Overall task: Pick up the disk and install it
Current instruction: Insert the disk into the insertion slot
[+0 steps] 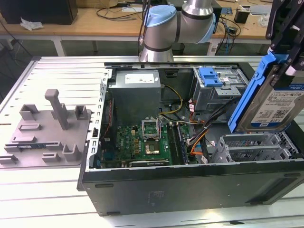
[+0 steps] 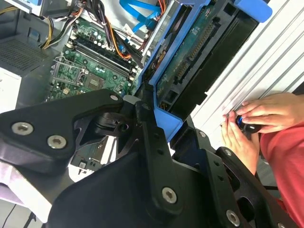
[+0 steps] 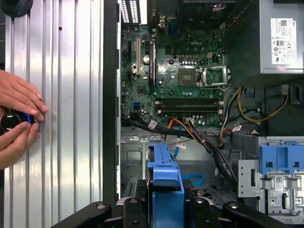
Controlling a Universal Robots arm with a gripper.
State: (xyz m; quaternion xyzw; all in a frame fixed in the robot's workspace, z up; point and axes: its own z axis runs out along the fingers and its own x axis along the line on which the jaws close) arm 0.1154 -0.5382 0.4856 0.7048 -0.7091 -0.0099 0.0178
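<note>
Disk (image 1: 273, 107) hangs tilted in the air over the corner of the open computer case (image 1: 190, 185) at the exterior view's right, its labelled silver face turned toward that camera and its blue carrier rail (image 1: 247, 95) running along the edge. The gripper (image 1: 284, 57) is clamped on its upper end, black fingers pinching the blue rail from both sides. In the second wrist view the gripper (image 2: 156, 118) closes on the rail and the disk's green circuit-board underside (image 2: 190, 52) shows, with a dark connector strip along it. In the first wrist view the disk (image 3: 165, 175) is seen edge-on as a blue bar rising from between the gripper's black links (image 3: 164, 209).

Just below the disk in the exterior view sits a silver slotted bay frame (image 1: 251, 145), apart from it. Farther back stands a metal drive cage with a blue latch (image 1: 211, 76). Orange and black cables (image 1: 199, 140) run between the cage and the green motherboard (image 1: 142, 142), and the grey power supply (image 1: 136, 90) sits behind the board. The robot arm (image 1: 175, 23) rises behind the case.

The case lies on a ribbed metal surface (image 1: 47, 199). Close by, toward the exterior view's left, a grey moulded fixture (image 1: 47, 128) with upright posts rests on it. Beside the case in both wrist views, a person's 2 hands (image 3: 16, 118) rest on the surface around a small black knob (image 3: 12, 121), with a red sleeve (image 2: 285, 161) behind them in the second
</note>
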